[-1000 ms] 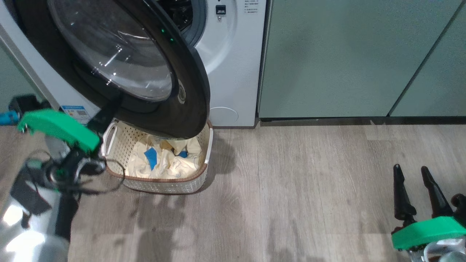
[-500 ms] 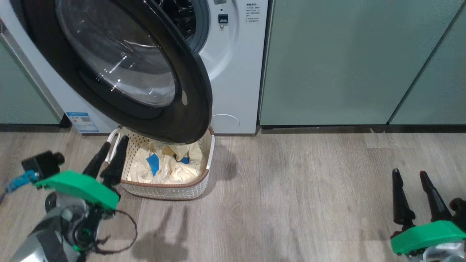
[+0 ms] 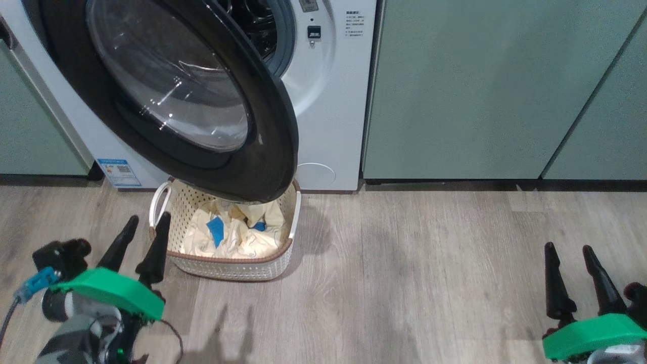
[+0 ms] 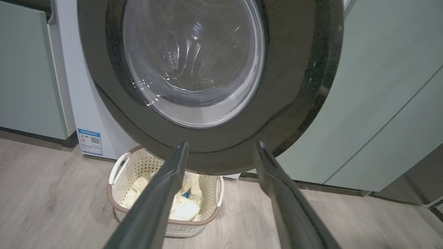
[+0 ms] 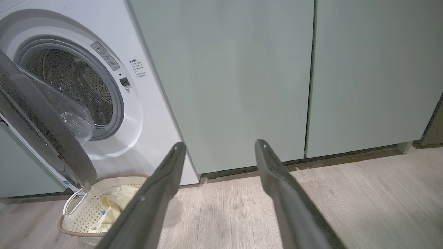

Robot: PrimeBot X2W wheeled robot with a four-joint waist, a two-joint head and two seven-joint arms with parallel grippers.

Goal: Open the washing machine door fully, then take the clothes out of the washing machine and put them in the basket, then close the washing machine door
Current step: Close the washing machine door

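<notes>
A white front-loading washing machine [image 3: 333, 101] stands between sage-green cabinet fronts [image 3: 480, 86]. Its round, black-rimmed washing machine door [image 3: 263, 151] stands swung out towards the viewer, overhanging the cream basket [image 3: 227, 265] on the wooden floor [image 3: 404, 278] just in front. The pale yellow clothes [image 3: 242, 237], with small blue patches, lie heaped inside the basket; the left fingers [image 3: 156, 247] are spread apart and empty just beside its left end, and the right fingers [image 3: 555, 283], also spread and holding nothing, hover over the floor well apart at the lower right.
</notes>
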